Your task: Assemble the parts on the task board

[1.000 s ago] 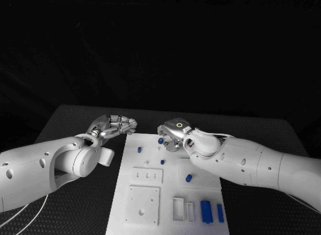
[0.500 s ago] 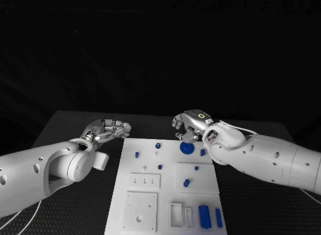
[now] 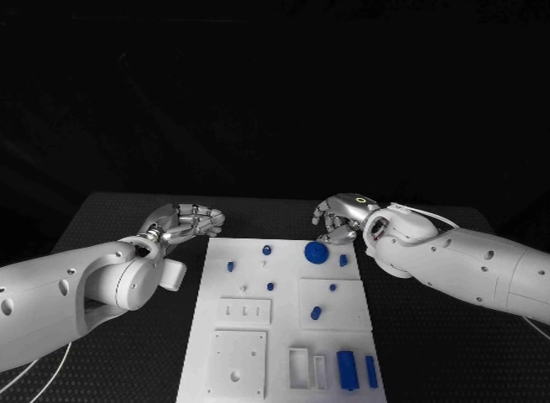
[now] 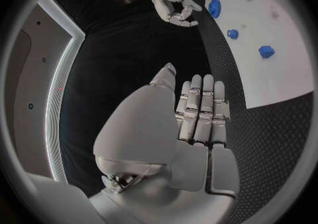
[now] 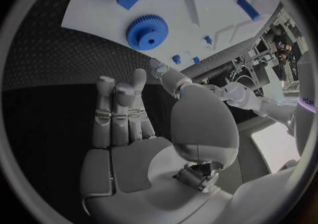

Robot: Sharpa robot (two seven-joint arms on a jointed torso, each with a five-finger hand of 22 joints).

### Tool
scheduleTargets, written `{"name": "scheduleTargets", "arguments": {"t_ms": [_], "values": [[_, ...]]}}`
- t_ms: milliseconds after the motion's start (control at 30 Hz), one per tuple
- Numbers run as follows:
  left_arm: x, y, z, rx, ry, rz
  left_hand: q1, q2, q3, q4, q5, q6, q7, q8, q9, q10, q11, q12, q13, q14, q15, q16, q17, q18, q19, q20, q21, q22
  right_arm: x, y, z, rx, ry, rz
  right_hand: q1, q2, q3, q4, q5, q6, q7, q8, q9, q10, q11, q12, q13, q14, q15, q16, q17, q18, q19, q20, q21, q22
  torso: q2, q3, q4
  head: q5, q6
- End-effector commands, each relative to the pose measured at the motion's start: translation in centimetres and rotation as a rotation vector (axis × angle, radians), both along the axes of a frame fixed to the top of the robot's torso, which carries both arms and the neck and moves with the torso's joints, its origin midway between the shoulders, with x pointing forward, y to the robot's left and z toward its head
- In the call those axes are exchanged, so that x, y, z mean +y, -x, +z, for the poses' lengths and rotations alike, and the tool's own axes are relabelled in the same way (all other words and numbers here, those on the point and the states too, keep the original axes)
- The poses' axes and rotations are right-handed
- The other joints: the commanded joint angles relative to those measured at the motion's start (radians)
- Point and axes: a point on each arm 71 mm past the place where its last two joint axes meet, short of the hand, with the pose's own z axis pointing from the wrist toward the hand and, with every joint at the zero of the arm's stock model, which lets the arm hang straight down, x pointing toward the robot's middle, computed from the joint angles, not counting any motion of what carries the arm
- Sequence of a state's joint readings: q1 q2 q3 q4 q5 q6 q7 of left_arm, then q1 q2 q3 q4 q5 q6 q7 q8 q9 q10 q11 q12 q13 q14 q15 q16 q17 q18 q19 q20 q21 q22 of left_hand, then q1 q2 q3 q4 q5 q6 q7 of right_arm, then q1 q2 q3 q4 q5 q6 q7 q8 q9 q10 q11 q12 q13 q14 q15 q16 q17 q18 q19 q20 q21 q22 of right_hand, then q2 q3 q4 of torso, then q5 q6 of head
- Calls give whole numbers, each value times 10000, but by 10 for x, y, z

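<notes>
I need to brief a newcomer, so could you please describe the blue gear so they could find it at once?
Start at the white task board in the middle of the table and go to its far edge, near the right hand. The gear lies flat there; it is the only round, toothed part with a centre hole, and wider than the small blue pieces nearby.

White task board point(image 3: 280, 336) lies flat, centre to lower frame. Blue gear point(image 3: 316, 250) flat at its upper right corner. Small blue parts point(image 3: 269, 286) scattered mid-board; blue bars point(image 3: 346, 368) lie at lower right.
</notes>
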State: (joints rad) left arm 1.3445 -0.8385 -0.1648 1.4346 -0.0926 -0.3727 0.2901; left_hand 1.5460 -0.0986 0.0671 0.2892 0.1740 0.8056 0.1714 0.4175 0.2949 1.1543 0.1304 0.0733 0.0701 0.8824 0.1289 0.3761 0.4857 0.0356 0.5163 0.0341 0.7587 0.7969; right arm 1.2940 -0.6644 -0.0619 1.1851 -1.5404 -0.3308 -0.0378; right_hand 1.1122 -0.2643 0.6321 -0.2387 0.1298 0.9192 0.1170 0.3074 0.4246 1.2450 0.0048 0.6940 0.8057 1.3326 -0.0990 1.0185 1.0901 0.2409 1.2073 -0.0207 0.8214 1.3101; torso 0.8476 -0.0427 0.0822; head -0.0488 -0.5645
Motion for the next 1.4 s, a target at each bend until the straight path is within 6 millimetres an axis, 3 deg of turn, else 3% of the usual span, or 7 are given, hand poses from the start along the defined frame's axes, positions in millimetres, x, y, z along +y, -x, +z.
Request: {"name": "scheduleTargets", "arguments": {"t_ms": [33,133,233,367,667,933,1400], "values": [[-4,0,2,-97,99,-231,30,-40,-45,-4,5,2,91,-50,-10,-24,59,-53,-12,34,66,-66,7,-112,-79,-3,18,15,-2,-1,-8,1023,357,118,-165,10,-28,-64,14,72,45,-85,-25,-459,35,647,883,-155,-16,393,283,209,-145,-82,389,241,5,-2,-2,-12,-43],[-4,0,2,-87,99,-248,31,-39,-45,-3,5,2,91,-51,-10,-25,58,-54,-12,34,67,-67,7,-112,-80,-2,18,17,-4,-1,-12,1163,426,56,-277,41,-238,-235,119,59,81,-138,-59,-1044,77,2296,2552,-447,115,1054,788,209,-395,-104,980,226,3,-8,1,-34,-71],[-5,-1,1,-80,92,-250,32,-38,-44,-2,4,2,92,-52,-10,-26,58,-54,-12,33,67,-69,7,-112,-81,-2,19,18,-5,0,-14,1258,463,43,-404,97,-379,-192,318,82,132,-137,-54,-1206,125,3789,3726,-397,85,1532,1024,209,-303,-209,1478,218,5,-14,10,-46,-102],[-4,-2,1,-82,78,-223,32,-37,-44,-1,3,2,93,-53,-10,-28,58,-54,-12,33,68,-70,7,-112,-82,-1,19,20,-2,0,-16,1326,511,106,-442,131,-426,-172,410,92,144,-128,-42,-1029,137,4428,4173,-340,90,1712,1108,209,-269,-268,1677,196,-1,-29,6,-70,-120],[-5,-2,1,-71,68,-220,31,-34,-44,2,2,1,95,-56,-10,-29,58,-54,-12,33,68,-73,8,-112,-86,1,20,25,-1,1,-28,1439,618,125,-448,170,-424,-154,477,129,134,-105,-27,-760,128,4805,4439,-188,85,1928,1266,209,-228,-301,1774,187,-11,-33,51,-88,-166],[-4,-2,0,-65,62,-206,27,-34,-46,4,0,-1,96,-58,-11,-31,59,-54,-12,33,69,-76,9,-112,-88,3,20,29,-1,2,-32,1545,665,155,-439,208,-406,-145,499,148,128,-93,-20,-705,124,4882,4485,-168,82,1958,1277,209,-214,-314,1808,180,-9,-49,18,-70,-212],[-3,-3,0,-40,45,-176,28,-31,-46,3,0,-4,98,-64,-11,-36,62,-56,-11,33,70,-80,11,-110,-92,4,22,36,0,4,-32,1258,281,253,-481,270,-364,-106,553,296,68,-11,21,-677,69,4931,4493,-151,36,1996,1281,209,-235,-304,1876,170,-15,-34,18,-82,-251]]}}
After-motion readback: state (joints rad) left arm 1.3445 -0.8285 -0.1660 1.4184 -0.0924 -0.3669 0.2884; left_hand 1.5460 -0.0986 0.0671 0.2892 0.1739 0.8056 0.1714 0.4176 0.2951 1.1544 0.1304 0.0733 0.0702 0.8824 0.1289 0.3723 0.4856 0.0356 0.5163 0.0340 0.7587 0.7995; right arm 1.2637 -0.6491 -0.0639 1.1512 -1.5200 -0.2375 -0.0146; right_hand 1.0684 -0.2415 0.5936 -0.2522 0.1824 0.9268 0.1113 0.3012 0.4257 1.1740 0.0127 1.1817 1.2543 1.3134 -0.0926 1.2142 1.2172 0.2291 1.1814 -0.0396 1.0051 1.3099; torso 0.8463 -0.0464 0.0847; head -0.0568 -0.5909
